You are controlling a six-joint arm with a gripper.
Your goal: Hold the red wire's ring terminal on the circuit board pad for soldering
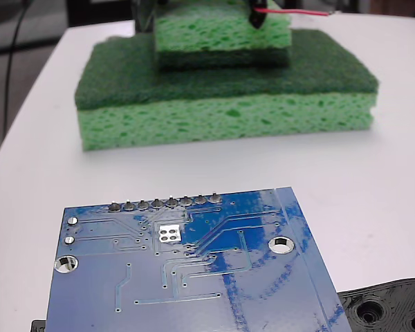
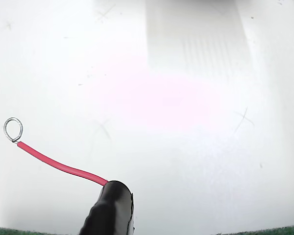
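Nearest, at lower frame in the fixed view, the circuit board lies flat, its solder points along its far edge. Beyond, stacked green sponges fill the upper centre. Farthest, the gripper is clenched on the red wire; its ring terminal hangs over bare table, well apart from the board.

**An electronics workbench**

A plain white table carries a bare blue circuit board at the near edge, its traces and grey solder points upward. Two green sponges are stacked at the far side. A black plastic part with holes sits near right. Dark floor lies beyond the table.
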